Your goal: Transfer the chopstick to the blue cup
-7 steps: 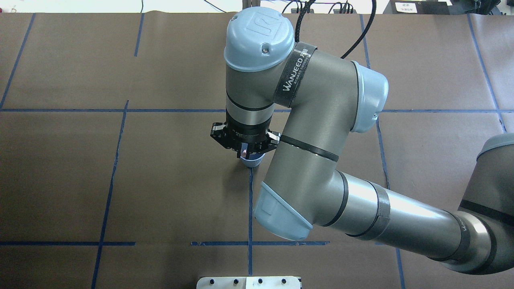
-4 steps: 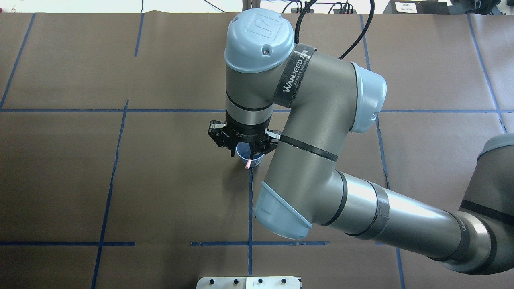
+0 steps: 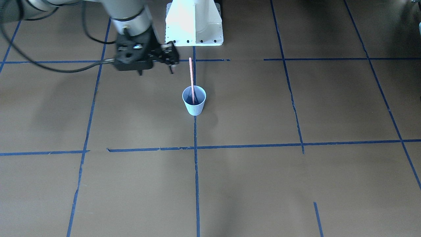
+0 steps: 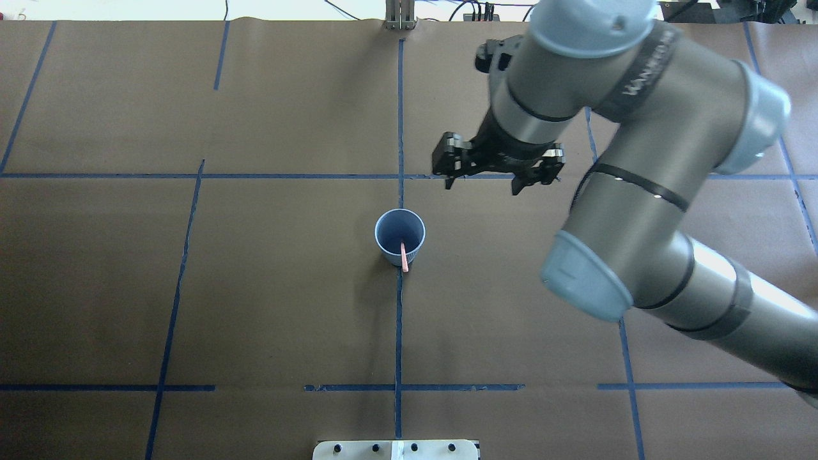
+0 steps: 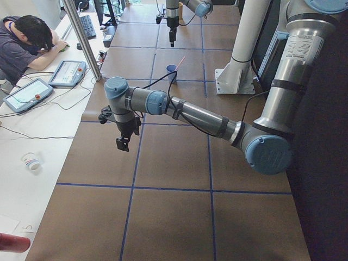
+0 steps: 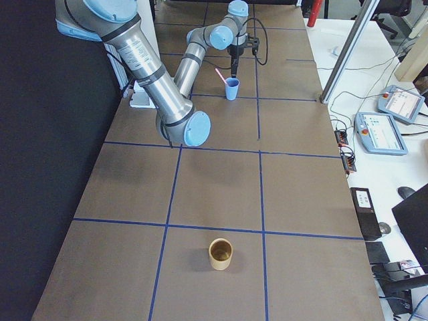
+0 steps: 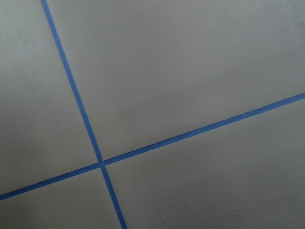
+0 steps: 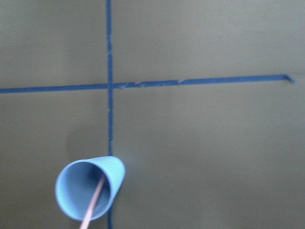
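Leaning in blue cup (image 3: 194,104): chopstick (image 3: 191,79) | right claw (image 4: 481,186) apart | left claw (image 5: 122,143): apart

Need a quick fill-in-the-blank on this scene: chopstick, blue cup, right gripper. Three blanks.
1. The chopstick has its lower end ____ the blue cup.
2. The right gripper is ____ and holds nothing.
3. The blue cup stands ____, not tipped over.
Missing words: inside; open; upright.
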Available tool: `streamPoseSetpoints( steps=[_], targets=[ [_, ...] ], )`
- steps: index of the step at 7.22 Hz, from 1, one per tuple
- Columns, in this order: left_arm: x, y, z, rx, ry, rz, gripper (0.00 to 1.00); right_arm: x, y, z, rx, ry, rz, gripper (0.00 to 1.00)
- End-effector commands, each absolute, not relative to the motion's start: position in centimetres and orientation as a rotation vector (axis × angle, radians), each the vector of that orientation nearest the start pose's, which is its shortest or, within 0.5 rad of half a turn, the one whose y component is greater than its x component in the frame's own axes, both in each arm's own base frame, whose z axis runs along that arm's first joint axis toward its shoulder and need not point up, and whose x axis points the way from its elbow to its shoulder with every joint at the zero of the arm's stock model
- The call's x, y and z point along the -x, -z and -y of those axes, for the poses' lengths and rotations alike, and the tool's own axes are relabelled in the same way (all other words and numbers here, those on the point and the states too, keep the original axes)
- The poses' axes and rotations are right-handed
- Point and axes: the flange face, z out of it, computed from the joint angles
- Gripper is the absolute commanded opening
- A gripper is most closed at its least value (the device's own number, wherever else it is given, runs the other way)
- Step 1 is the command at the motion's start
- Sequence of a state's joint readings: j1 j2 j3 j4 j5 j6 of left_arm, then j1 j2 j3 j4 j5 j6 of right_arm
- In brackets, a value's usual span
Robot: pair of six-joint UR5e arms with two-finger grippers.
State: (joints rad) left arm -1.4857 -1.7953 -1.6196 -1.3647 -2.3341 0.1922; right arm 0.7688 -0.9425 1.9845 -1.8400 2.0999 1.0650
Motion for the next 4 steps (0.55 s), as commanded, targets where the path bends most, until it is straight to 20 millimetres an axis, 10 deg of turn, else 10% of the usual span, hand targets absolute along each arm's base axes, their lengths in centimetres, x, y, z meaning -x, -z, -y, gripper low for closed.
streamPoseSetpoints(
  steps=[1,4],
  targets=[
    [7.0,-60.0,57.0,-0.073,-0.257,-0.822,1.0,27.2,-26.6,48.4,-0.121,-0.043,0.864,1.0],
    [7.7,-63.4,54.2,-0.037,-0.17,-0.822,1.0,13.4,-39.1,50.4,-0.102,0.039,0.837,1.0]
  ],
)
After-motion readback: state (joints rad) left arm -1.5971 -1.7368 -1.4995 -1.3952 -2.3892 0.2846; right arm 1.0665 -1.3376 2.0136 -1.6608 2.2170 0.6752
